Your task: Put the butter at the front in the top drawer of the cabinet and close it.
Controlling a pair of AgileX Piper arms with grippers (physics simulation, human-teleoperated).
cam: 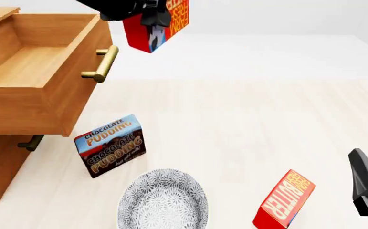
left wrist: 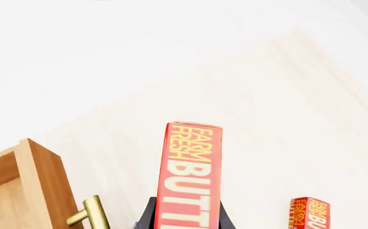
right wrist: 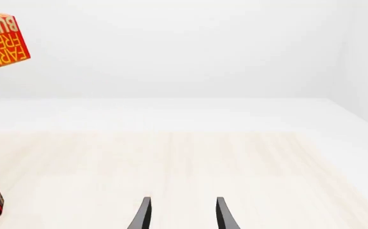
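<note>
On the floor (cam: 247,124) the Chocolate Pudding box (cam: 110,145) stands tilted, a patterned grey plate (cam: 163,200) near it, and a second butter carton (cam: 284,200) well right.

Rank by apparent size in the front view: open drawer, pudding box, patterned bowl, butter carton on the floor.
1. top drawer, by far.
2. patterned bowl, though partly cropped.
3. Chocolate Pudding box.
4. butter carton on the floor, nearer the camera, so its rank is unsure.

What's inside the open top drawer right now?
The top drawer shows only bare wood inside; the butter is held in the left gripper above its handle side. The near inside wall is hidden.
</note>
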